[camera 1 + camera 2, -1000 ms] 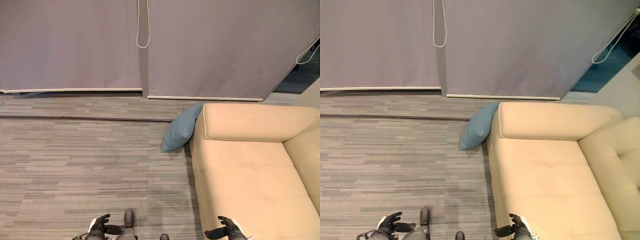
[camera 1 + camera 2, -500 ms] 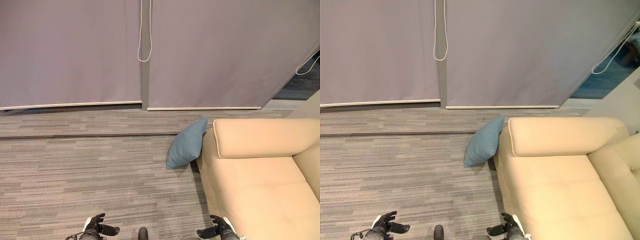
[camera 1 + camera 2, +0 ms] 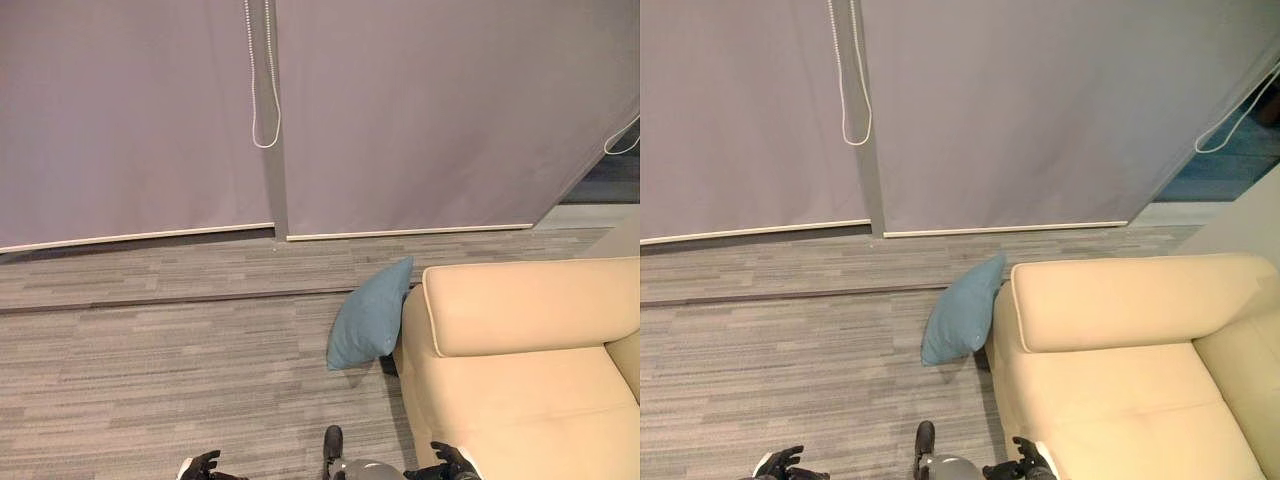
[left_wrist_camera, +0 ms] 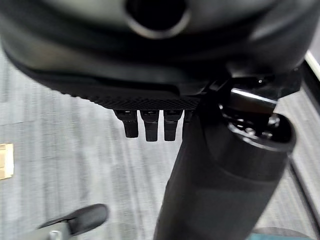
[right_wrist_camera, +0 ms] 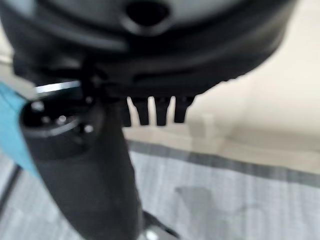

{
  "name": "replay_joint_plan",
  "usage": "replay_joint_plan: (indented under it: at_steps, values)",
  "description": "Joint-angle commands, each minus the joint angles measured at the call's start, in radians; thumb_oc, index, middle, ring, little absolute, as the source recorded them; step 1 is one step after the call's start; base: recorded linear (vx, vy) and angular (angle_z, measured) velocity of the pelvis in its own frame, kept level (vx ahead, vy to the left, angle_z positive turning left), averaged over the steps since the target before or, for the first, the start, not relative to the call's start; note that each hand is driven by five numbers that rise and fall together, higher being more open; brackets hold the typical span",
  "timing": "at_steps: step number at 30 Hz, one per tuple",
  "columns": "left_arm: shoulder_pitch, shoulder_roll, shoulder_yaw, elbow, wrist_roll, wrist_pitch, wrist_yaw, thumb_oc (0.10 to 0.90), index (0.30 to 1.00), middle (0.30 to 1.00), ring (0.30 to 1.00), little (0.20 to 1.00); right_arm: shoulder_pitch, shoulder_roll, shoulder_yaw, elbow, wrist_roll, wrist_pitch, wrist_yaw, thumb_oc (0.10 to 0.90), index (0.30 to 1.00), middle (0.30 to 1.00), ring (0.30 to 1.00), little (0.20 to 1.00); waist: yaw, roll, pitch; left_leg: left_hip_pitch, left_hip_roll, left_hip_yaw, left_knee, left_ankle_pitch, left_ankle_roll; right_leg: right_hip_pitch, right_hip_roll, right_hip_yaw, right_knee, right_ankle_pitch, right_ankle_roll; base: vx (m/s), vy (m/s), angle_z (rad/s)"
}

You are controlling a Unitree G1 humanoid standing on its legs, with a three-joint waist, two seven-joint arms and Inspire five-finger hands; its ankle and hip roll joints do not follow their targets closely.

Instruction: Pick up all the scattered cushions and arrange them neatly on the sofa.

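A blue cushion [image 3: 370, 315] stands on edge on the grey carpet, leaning against the outer side of the cream sofa's [image 3: 520, 400] armrest. The sofa seat carries no cushions. My left hand [image 3: 200, 466] hangs low at the view's bottom edge over the carpet, well short of the cushion. In the left wrist view its fingers [image 4: 150, 127] are straight and hold nothing. My right hand [image 3: 445, 464] hovers by the sofa's front corner, open and empty, fingers [image 5: 155, 110] straight. The right wrist view shows an edge of the blue cushion [image 5: 10, 130] and the sofa [image 5: 270, 100].
Grey roller blinds [image 3: 420, 110] with a hanging pull cord [image 3: 262, 100] close off the far side. Open carpet [image 3: 150, 370] stretches to the left of the cushion. A dark gap [image 3: 1230, 150] shows beyond the blinds at the far right.
The whole picture has shifted, so the camera moved; cushion and sofa keep their places relative to each other. Both hands still sit at the view's bottom edge.
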Motion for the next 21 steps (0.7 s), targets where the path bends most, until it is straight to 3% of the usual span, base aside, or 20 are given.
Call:
replay_joint_plan:
  at_steps: [1, 4, 7, 8, 9, 10, 11, 14, 21]
  values:
    - [-0.014, 0.047, -0.004, -0.038, 0.018, -0.020, 0.012, 0.800, 0.900, 0.900, 0.900, 0.900, -0.035, -0.047, 0.007, 0.006, 0.011, -0.030, -0.029, 0.800, 0.900, 0.900, 0.900, 0.900, -0.006, -0.050, -0.003, -0.145, -0.027, 0.068, 0.234, 0.066, -0.015, 0.013, -0.037, 0.095, 0.076, -0.097, 0.094, 0.13, -0.072, -0.12]
    - [-0.009, 0.043, -0.006, -0.040, 0.009, -0.017, 0.013, 0.800, 0.900, 0.900, 0.900, 0.900, -0.035, -0.053, 0.009, 0.013, 0.014, -0.023, -0.027, 0.800, 0.900, 0.900, 0.900, 0.900, 0.012, -0.071, 0.002, -0.219, -0.010, 0.083, 0.270, 0.033, 0.012, 0.045, -0.048, 0.119, 0.067, -0.115, 0.091, 0.16, -0.027, -0.32]
    - [-0.006, 0.039, -0.011, -0.040, 0.006, -0.017, 0.010, 0.800, 0.900, 0.900, 0.900, 0.900, -0.038, -0.060, 0.012, 0.016, 0.008, -0.022, -0.032, 0.800, 0.900, 0.900, 0.900, 0.900, 0.030, -0.080, 0.001, -0.244, -0.018, 0.069, 0.132, -0.028, 0.036, 0.075, -0.053, 0.146, 0.055, -0.138, 0.106, 0.20, 0.059, -0.21]
    - [-0.005, 0.037, -0.008, -0.036, -0.001, -0.019, 0.010, 0.800, 0.900, 0.900, 0.900, 0.900, -0.044, -0.064, 0.008, 0.020, 0.007, -0.021, -0.037, 0.800, 0.900, 0.900, 0.900, 0.900, 0.041, -0.071, 0.002, -0.267, -0.011, 0.035, 0.014, 0.019, 0.025, 0.092, -0.047, 0.165, 0.053, -0.153, 0.111, 0.16, 0.093, -0.46]
    - [-0.005, 0.037, -0.008, -0.036, -0.001, -0.019, 0.010, 0.800, 0.900, 0.900, 0.900, 0.900, -0.045, -0.064, 0.008, 0.020, 0.007, -0.021, -0.037, 0.800, 0.900, 0.900, 0.900, 0.900, 0.042, -0.072, 0.003, -0.266, -0.011, 0.036, 0.013, 0.019, 0.025, 0.093, -0.047, 0.165, 0.053, -0.153, 0.111, 0.22, 0.135, -0.54]
    - [-0.006, 0.034, -0.008, -0.031, -0.010, -0.023, 0.010, 0.800, 0.900, 0.900, 0.900, 0.900, -0.048, -0.064, 0.010, 0.024, 0.007, -0.021, -0.040, 0.800, 0.900, 0.900, 0.900, 0.900, 0.055, -0.062, 0.007, -0.299, 0.002, -0.005, -0.057, 0.089, 0.011, 0.113, -0.037, 0.182, 0.055, -0.169, 0.111, 0.17, 0.106, -0.49]
    - [-0.009, 0.034, -0.013, -0.031, -0.015, -0.026, 0.011, 0.800, 0.900, 0.900, 0.900, 0.900, -0.049, -0.065, 0.010, 0.027, 0.008, -0.021, -0.043, 0.800, 0.900, 0.900, 0.900, 0.900, 0.061, -0.059, 0.011, -0.322, 0.007, -0.016, -0.070, 0.117, 0.006, 0.122, -0.035, 0.188, 0.059, -0.176, 0.111, 0.23, 0.152, -0.38]
    - [-0.008, 0.037, -0.016, -0.021, 0.001, -0.020, 0.010, 0.800, 0.900, 0.900, 0.900, 0.900, -0.047, -0.053, 0.004, 0.039, 0.002, -0.017, -0.040, 0.800, 0.900, 0.900, 0.900, 0.900, 0.054, -0.048, -0.007, -0.267, 0.006, -0.010, -0.140, 0.117, 0.020, 0.126, -0.045, 0.201, 0.094, -0.191, 0.120, 0.18, 0.181, -0.46]
    - [-0.006, 0.047, 0.000, -0.018, 0.002, -0.018, 0.013, 0.800, 0.900, 0.900, 0.900, 0.900, -0.062, -0.033, 0.002, 0.042, 0.004, -0.013, -0.033, 0.800, 0.900, 0.900, 0.900, 0.900, 0.065, -0.042, -0.020, -0.214, -0.026, 0.013, -0.152, 0.078, 0.068, 0.088, -0.080, 0.236, 0.216, -0.165, 0.160, 0.14, 0.168, -0.33]
